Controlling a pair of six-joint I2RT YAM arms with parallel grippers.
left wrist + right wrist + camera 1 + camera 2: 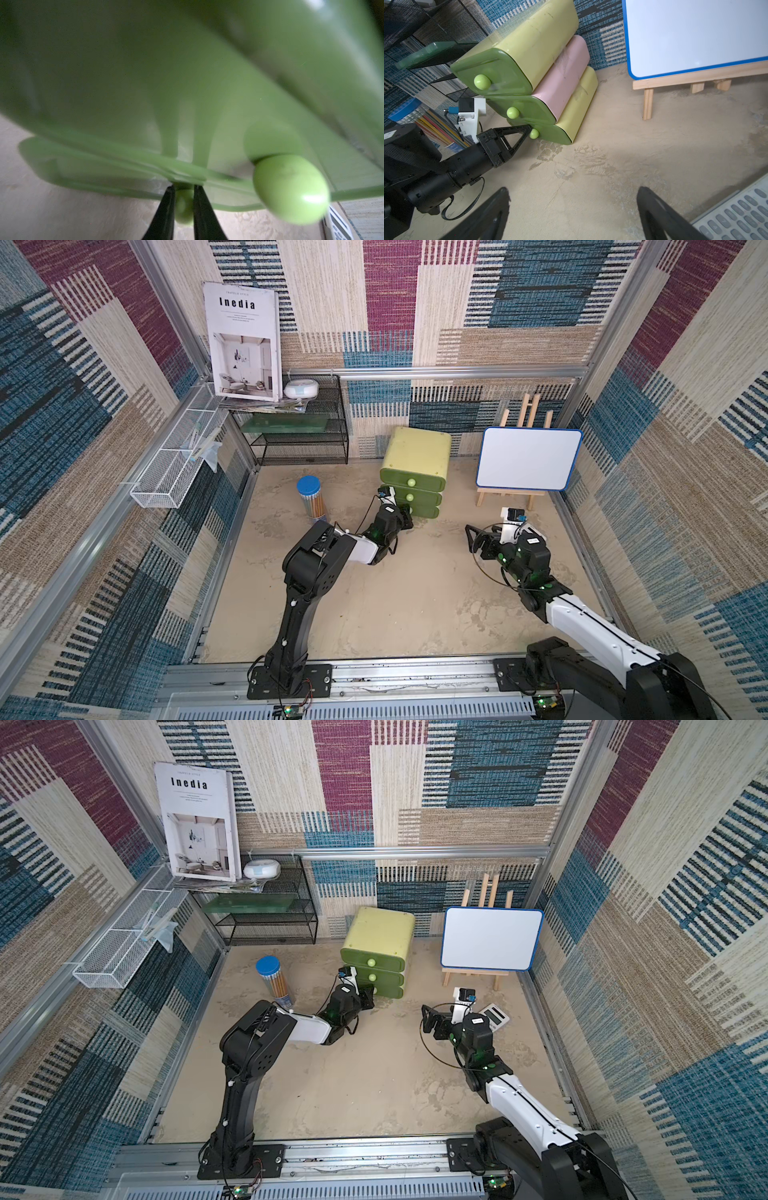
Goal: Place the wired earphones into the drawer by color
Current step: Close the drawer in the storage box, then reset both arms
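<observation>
While your left pincer (184, 191) clamps the bottom drawer's knob (534, 133) and right pincer (573, 189) gapes empty, sorting looks done.

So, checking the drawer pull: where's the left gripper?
In the left wrist view the left gripper has its jaws shut on the bottom knob of the green drawer unit.

Magazine (243, 344) (199, 824) leaning at 11 o'clock of tabletop, atop black wire shelf (303, 439), in both top views. Cover showing bold black word "Inedia" near top edge. Small line above title and fine lines beneath being too small to read.

Calculator (494, 1016) lying at 2 o'clock: key markings blurring, illegible.

White stickers (389, 509) on arm wrists: print not resolving.
</observation>
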